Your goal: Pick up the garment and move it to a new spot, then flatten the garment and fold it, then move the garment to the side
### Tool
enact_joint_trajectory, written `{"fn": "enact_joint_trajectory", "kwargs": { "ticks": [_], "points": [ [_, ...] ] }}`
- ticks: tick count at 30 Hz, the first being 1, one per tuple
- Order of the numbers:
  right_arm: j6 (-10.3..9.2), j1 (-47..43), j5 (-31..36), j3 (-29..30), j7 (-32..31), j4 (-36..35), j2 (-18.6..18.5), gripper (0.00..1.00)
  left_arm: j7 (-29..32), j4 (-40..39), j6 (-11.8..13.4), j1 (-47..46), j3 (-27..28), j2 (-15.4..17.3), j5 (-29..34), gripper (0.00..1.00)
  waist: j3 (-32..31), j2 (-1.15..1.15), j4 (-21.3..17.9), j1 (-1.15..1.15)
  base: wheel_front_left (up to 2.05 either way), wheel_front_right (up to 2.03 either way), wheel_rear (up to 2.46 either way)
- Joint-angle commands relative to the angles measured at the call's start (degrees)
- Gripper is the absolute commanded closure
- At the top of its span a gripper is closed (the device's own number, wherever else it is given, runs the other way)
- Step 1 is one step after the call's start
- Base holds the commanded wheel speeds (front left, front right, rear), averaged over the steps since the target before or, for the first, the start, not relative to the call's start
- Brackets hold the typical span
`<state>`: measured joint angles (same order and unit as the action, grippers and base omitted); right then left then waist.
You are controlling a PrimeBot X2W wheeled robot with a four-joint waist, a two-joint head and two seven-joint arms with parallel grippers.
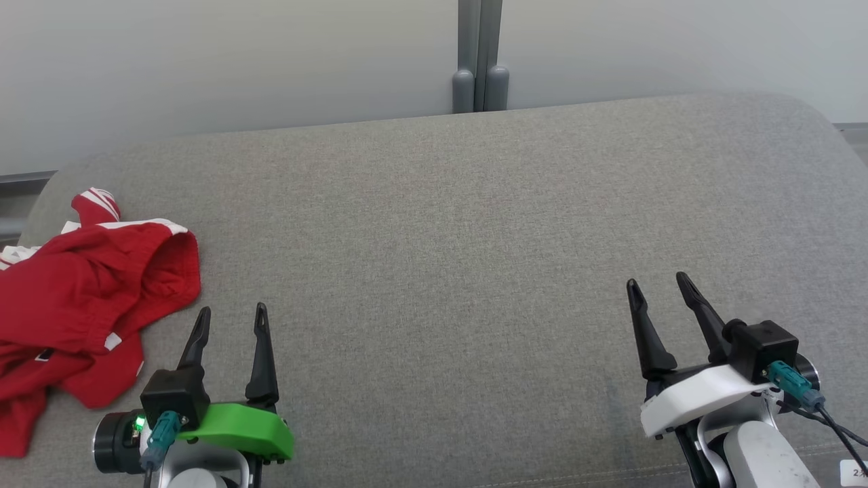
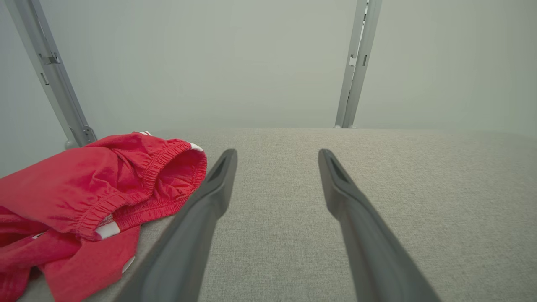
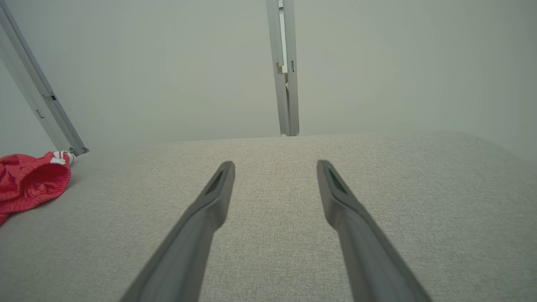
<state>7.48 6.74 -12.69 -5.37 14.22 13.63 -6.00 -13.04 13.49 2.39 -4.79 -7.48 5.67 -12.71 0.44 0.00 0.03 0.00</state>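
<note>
The garment [image 1: 81,298] is red with white trim and an elastic waistband. It lies crumpled at the far left of the grey fabric surface [image 1: 475,237]. My left gripper [image 1: 232,314] is open at the lower left, just right of the garment and not touching it. In the left wrist view the garment [image 2: 88,197] bunches up left of my left gripper [image 2: 277,156], whose fingers hold nothing. My right gripper [image 1: 658,283] is open at the lower right, far from the garment. The right wrist view shows the garment [image 3: 29,180] at the left edge and my right gripper [image 3: 275,167] empty.
A pale wall stands behind the grey surface, with a grey metal post [image 1: 480,61] at its middle. The surface has rounded far corners, and its far edge meets the wall. A white label [image 1: 856,472] shows at the bottom right corner.
</note>
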Motion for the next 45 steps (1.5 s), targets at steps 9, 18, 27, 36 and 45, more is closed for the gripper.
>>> {"fn": "enact_joint_trajectory", "kwargs": {
  "ticks": [9,18,27,36,45],
  "points": [
    [0.02,1.32,2.94,0.41,1.03,1.53,0.32,0.0,-1.09,0.55,0.81,-1.09,-0.02,-0.24,1.66,0.0,-0.15,0.0,-0.1,0.0,0.0,0.0,0.0],
    [0.01,0.94,1.04,0.71,1.03,2.11,0.81,0.0,-0.77,0.71,0.63,-1.12,-0.25,-0.16,0.19,0.0,-0.28,0.0,-0.12,0.0,0.0,0.0,0.0],
    [0.02,1.03,0.66,0.6,1.03,2.54,0.88,0.0,-0.43,0.55,1.2,-0.66,-0.63,0.13,-0.06,0.0,-0.37,0.0,-0.25,0.0,0.0,0.0,0.0],
    [0.02,0.55,1.3,1.35,1.03,2.35,0.83,0.0,-0.3,0.55,1.39,-1.2,-1.09,0.37,-0.17,0.0,-0.35,0.0,1.19,0.0,0.0,0.0,0.0],
    [0.02,1.17,1.7,-0.15,1.02,1.73,0.53,0.0,-0.75,0.26,2.07,-1.86,-0.83,0.48,-0.63,0.0,0.73,0.0,7.71,0.0,0.0,0.0,0.0]
  ]
}}
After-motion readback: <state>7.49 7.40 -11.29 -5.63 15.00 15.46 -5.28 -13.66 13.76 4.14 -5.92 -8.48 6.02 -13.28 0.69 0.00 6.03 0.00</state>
